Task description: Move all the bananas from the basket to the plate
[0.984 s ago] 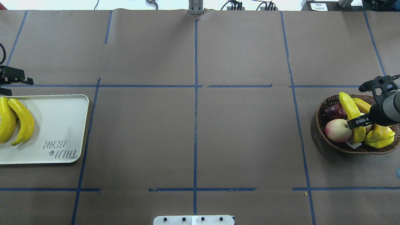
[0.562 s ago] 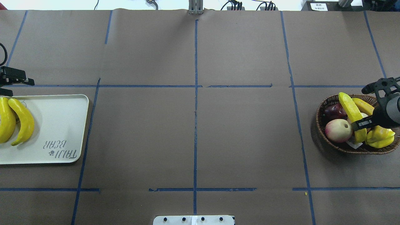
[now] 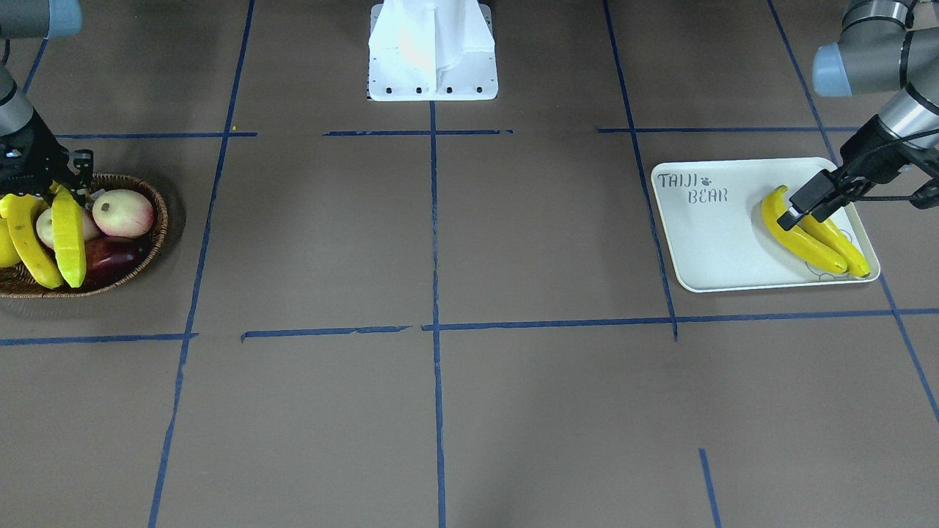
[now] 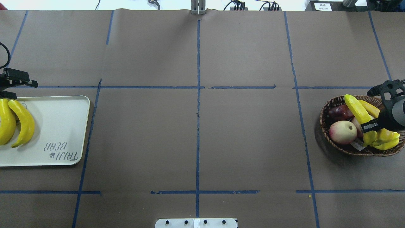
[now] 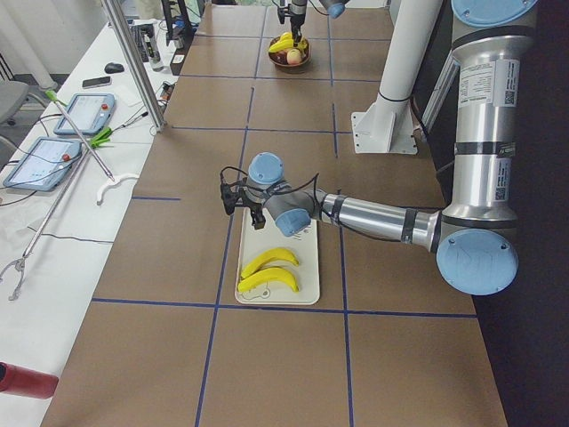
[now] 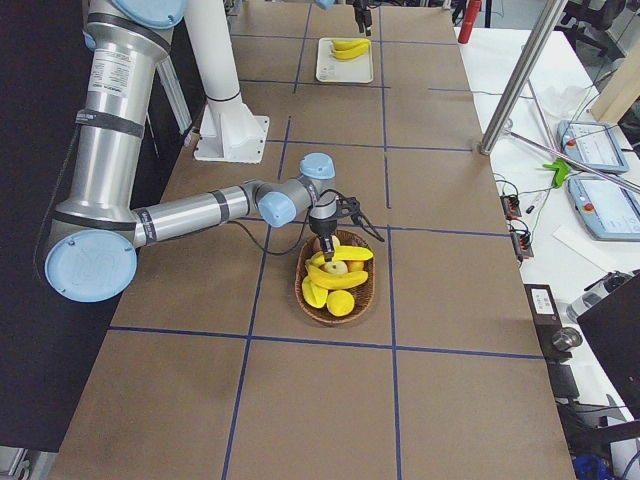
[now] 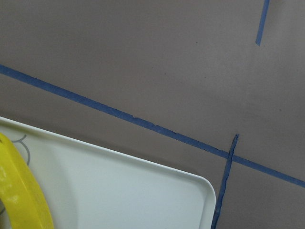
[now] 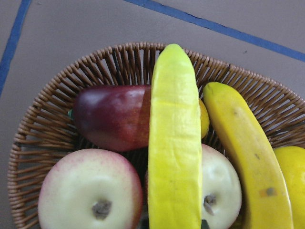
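Gripping the pale yellow curved plastic banana (image 8: 174,143), right gripper (image 4: 369,126) is closed across its lower half. Since a second ago both have slid slightly toward the robot's right over the oval brown wicker basket (image 8: 43,138), but lifting has not begun yet. Further off, cream rectangular plate (image 4: 63,126) holds two bright yellow bananas (image 4: 23,122); left gripper (image 4: 19,88) hovers beside, jaws apart, empty.

yellow bananas (image 8: 174,143), brown woven basket (image 8: 47,119), cream plate (image 4: 63,120)
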Controlling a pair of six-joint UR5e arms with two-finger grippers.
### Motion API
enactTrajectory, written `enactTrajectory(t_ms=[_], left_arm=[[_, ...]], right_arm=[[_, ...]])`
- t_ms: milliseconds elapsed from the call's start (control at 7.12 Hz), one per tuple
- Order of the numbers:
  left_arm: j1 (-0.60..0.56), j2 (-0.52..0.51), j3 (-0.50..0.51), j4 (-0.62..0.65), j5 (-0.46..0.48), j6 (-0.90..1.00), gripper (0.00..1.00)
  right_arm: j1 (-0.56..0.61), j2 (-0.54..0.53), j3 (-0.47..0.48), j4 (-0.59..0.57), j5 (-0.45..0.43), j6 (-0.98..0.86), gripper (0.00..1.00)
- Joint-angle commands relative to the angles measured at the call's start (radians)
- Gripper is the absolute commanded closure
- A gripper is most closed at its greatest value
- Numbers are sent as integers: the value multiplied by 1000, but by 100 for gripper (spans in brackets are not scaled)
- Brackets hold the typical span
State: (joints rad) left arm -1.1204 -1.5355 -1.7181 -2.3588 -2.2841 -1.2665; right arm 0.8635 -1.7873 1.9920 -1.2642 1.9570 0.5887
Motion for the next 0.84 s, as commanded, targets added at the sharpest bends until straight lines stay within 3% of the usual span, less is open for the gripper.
enactTrajectory(t_ms=[0, 281, 422, 703], left_arm=[[2, -2, 2, 1, 2, -1, 0], [22, -5, 2, 1, 2, -27, 0], [25, -14, 2, 1, 0, -28, 0], [75, -73, 0, 1, -2, -149, 0]], right_arm=[[3, 6, 39, -7, 14, -1, 93], [24, 12, 120, -59, 46, 0, 96], [64, 28, 154, -90, 124, 0, 96], [72, 127, 154, -92, 170, 14, 96]])
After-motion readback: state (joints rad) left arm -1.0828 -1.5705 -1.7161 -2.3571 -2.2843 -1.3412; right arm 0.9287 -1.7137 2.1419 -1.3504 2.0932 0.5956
